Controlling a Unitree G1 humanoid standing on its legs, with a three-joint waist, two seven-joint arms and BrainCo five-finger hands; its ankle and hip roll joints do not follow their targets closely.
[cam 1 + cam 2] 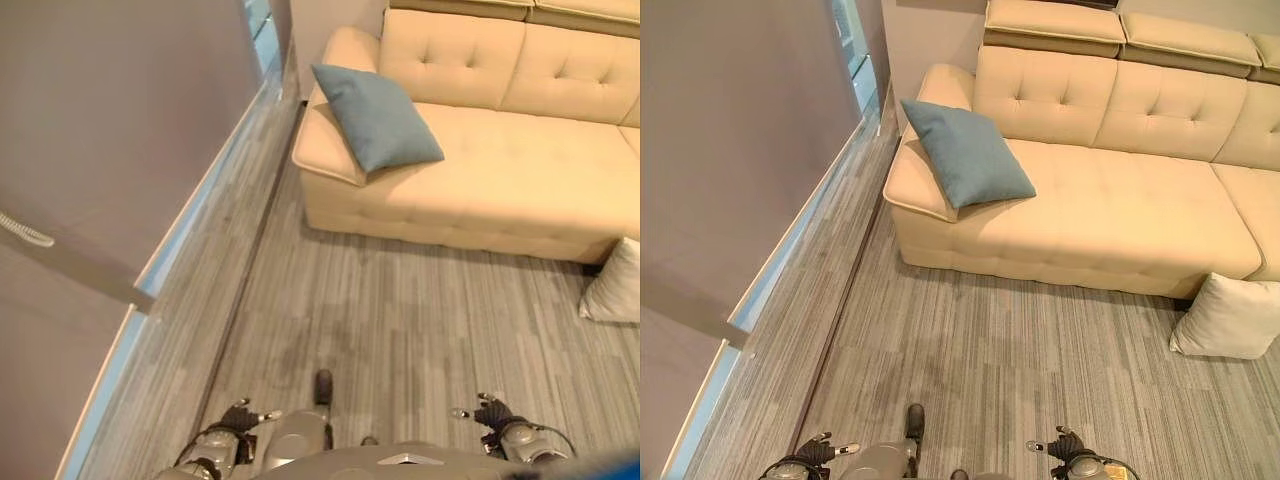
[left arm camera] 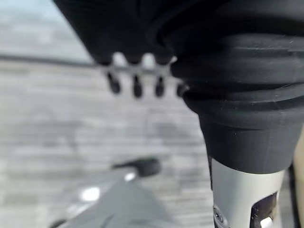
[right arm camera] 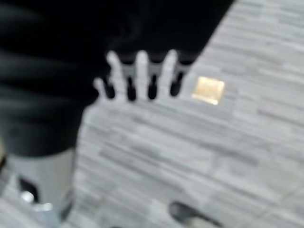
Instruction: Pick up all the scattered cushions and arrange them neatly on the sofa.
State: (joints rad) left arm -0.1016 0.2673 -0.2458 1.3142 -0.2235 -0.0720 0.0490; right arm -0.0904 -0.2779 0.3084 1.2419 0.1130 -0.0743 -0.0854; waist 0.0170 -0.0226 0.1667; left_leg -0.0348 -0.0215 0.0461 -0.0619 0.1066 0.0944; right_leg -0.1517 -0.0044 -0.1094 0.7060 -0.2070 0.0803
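A blue cushion [image 1: 968,152] leans against the left armrest of the cream sofa [image 1: 1110,210]. A white cushion [image 1: 1230,318] lies on the floor against the sofa's front right. Low by my body, my left hand [image 1: 238,416] and right hand [image 1: 490,412] hang over the grey floor, far from both cushions. Both hands hold nothing. In the wrist views, the left hand's fingers [image 2: 136,85] and the right hand's fingers [image 3: 142,78] hang straight.
A grey roller blind with a pale bottom edge hangs along the left side. A small gold plate [image 3: 209,90] is set in the striped grey floor [image 1: 1020,350] by my right forearm.
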